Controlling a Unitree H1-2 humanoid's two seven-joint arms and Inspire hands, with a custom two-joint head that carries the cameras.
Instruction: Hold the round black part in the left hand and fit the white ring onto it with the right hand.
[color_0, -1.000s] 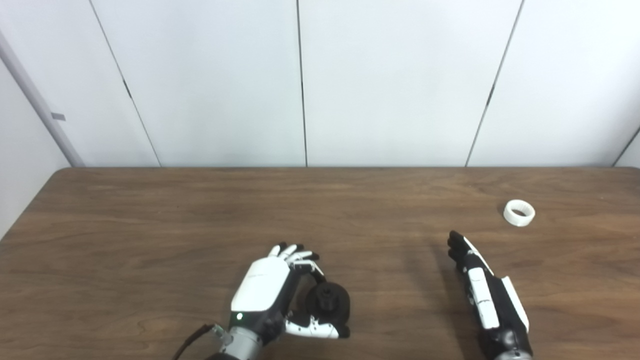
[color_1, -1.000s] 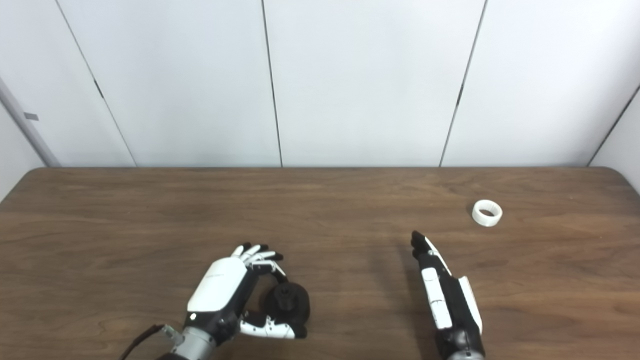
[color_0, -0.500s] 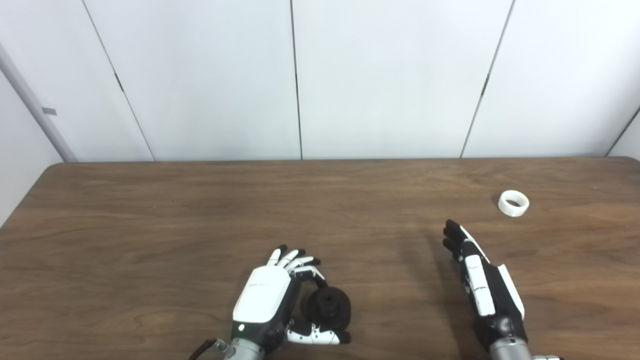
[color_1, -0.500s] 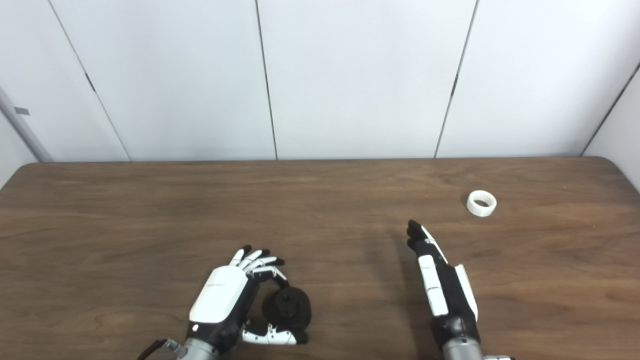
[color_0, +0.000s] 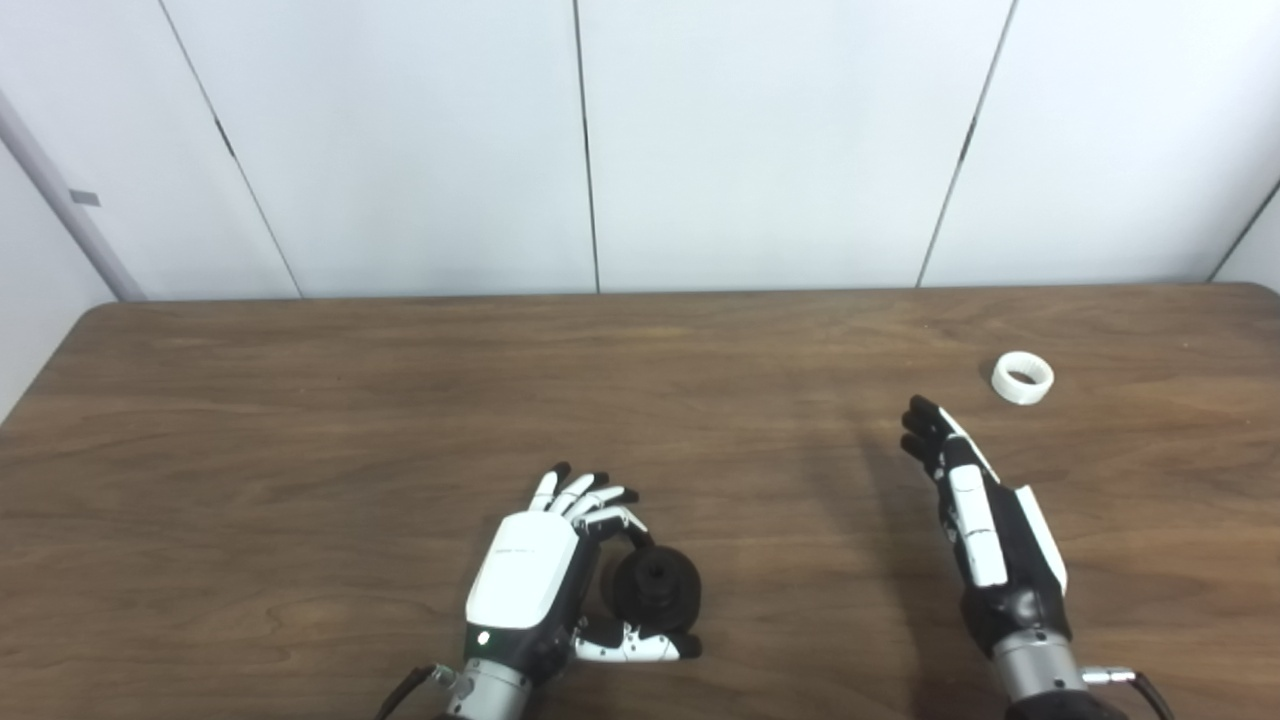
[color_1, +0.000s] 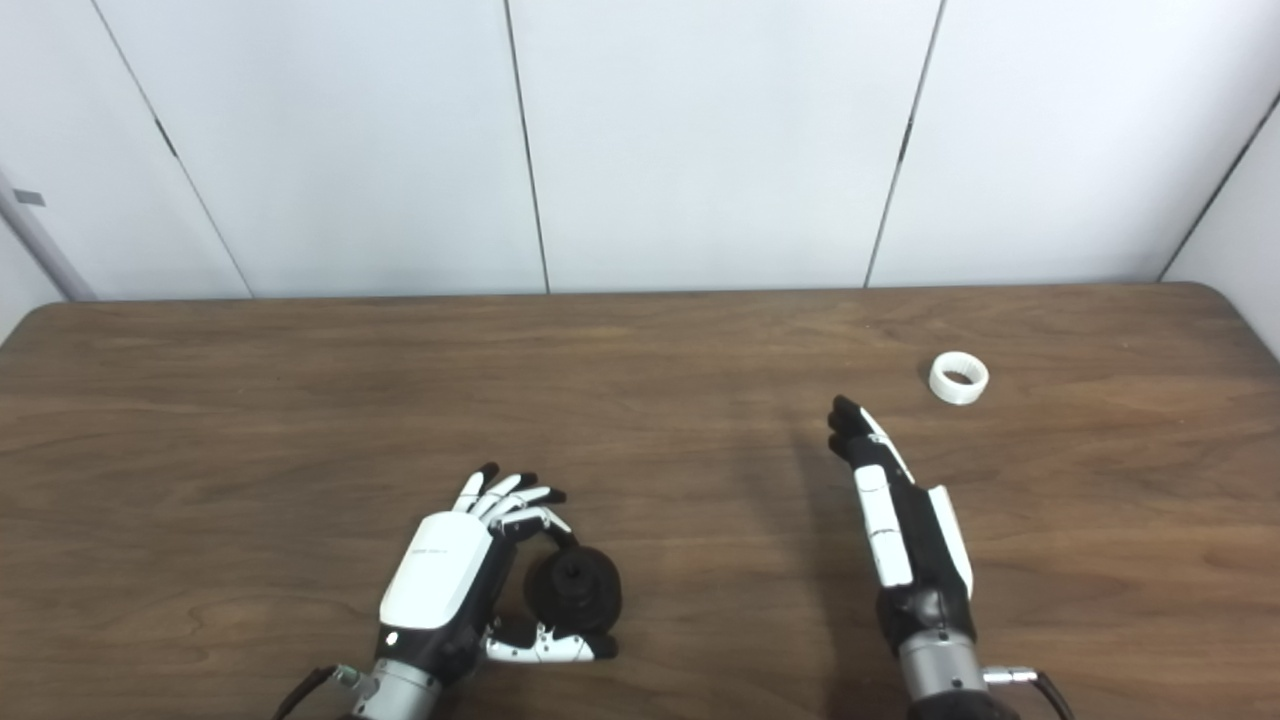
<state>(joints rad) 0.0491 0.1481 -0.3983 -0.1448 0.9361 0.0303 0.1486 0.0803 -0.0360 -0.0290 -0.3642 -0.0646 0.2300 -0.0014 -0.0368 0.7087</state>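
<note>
The round black part (color_0: 656, 588) is cupped on the table (color_0: 300, 400) between the thumb and fingers of the left hand (color_0: 540, 580). The right hand (color_0: 985, 520) is extended flat and empty, fingers straight. The white ring (color_0: 1023, 378) is located on the table beyond it, untouched.

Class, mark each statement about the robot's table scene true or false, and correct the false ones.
1. The white ring lies on the table, apart from both hands. True.
2. The right hand is holding the white ring. False: it holds nothing, its fingers are stretched out, and the ring lies beyond its fingertips, further to the right.
3. The left hand has its fingers and thumb around the round black part. True.
4. The white ring is already fitted on the round black part. False: the two lie far apart, the ring at the table's right.
5. The round black part lies nearer the table's far edge than the ring. False: it is nearer the robot.
</note>
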